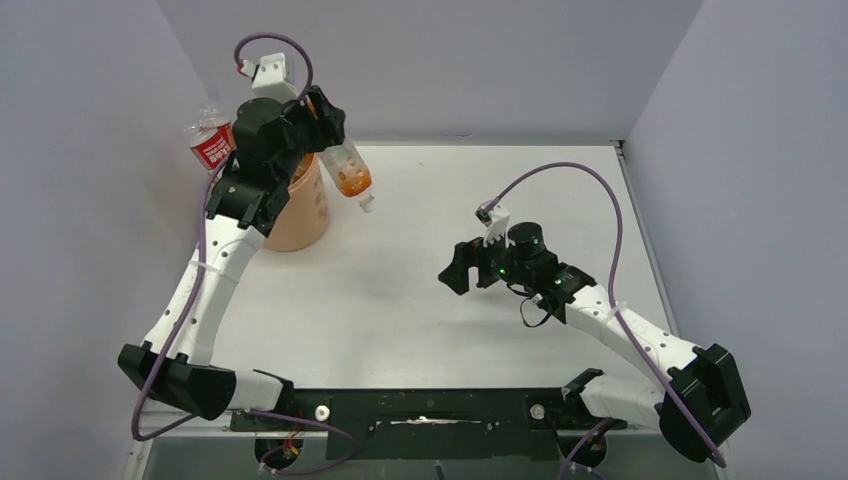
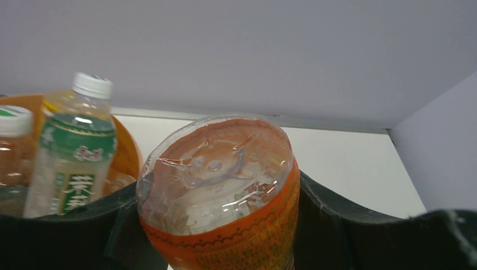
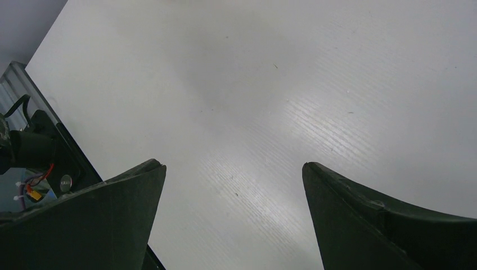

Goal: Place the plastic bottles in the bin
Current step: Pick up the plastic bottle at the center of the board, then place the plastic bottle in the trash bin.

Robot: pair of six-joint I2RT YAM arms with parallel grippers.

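- The white counter (image 1: 430, 300) fills the top view. From the right wrist it shows as bare ribbed surface (image 3: 281, 84).
- The bin (image 1: 303, 222), peach-orange, stands at about 10 o'clock on the counter, near the back wall. The left arm hides much of its rim from above. The left wrist view shows a curve of orange wall (image 2: 128, 154) at about 9 o'clock.
- The right claw (image 1: 460, 272) hangs just past the counter's middle, toward 3 o'clock. Its two dark fingers (image 3: 107, 219) are spread wide with nothing between them.
- The left claw (image 1: 326, 128) is raised at the bin's 1 o'clock side and is clamped on the base end of an orange-labelled bottle (image 1: 348, 172).
- That bottle is tilted, its cap end low and pointing to 5 o'clock, just beside the bin. I cannot tell if they touch. The left wrist view shows its clear, moulded base (image 2: 216, 180).
- A green-labelled bottle (image 2: 72, 160) with a white cap stands in the bin.
- A red-labelled bottle (image 1: 210, 143) sticks up at the bin's 10 o'clock side.
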